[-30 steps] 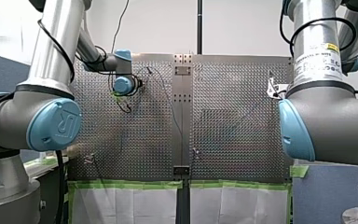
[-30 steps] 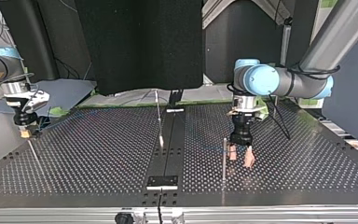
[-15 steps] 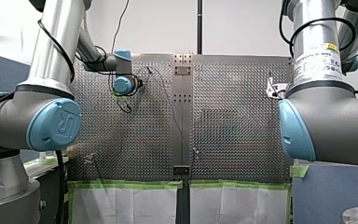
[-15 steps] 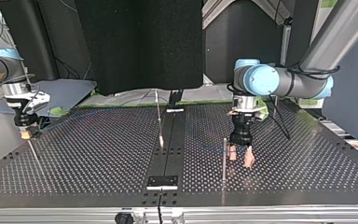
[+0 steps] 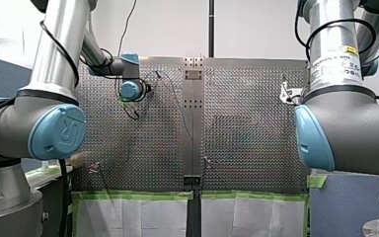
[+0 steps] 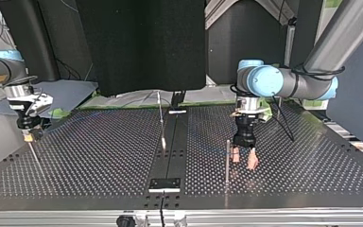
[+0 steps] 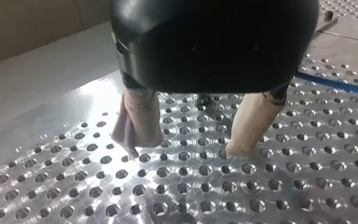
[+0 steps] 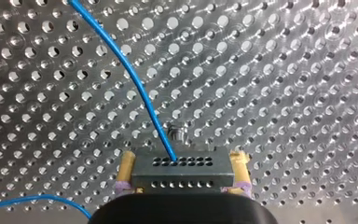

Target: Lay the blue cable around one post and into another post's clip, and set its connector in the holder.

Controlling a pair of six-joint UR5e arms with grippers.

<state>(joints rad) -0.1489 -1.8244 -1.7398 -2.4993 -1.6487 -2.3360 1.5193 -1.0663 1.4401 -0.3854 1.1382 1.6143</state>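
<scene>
Top view, read from its left. My right gripper (image 6: 27, 135) hangs at the left edge of the perforated tabletop (image 6: 99, 156). The right wrist view shows its yellow-padded fingers (image 8: 127, 169) clamped on the two ends of a grey connector (image 8: 179, 169), a block with two rows of holes. The blue cable (image 8: 135, 84) leaves the upper row of that block and curves away across the tabletop; a second stretch lies beside the gripper. A thin post (image 6: 34, 156) stands directly under this gripper; contact cannot be determined.

On the central strip, a second post (image 6: 161, 120) with a pale tip stands mid-table. A dark plate (image 6: 165, 184) sits at the edge nearest the camera.

Right of the strip, a third post (image 6: 227, 161) stands upright, just beside my left gripper (image 6: 244, 160). That gripper points straight down. Its beige-padded fingers (image 7: 140, 123) are spread wide with nothing between them, tips at the tabletop surface. A run of the blue cable lies on the tabletop beyond it, apart from the fingers
</scene>
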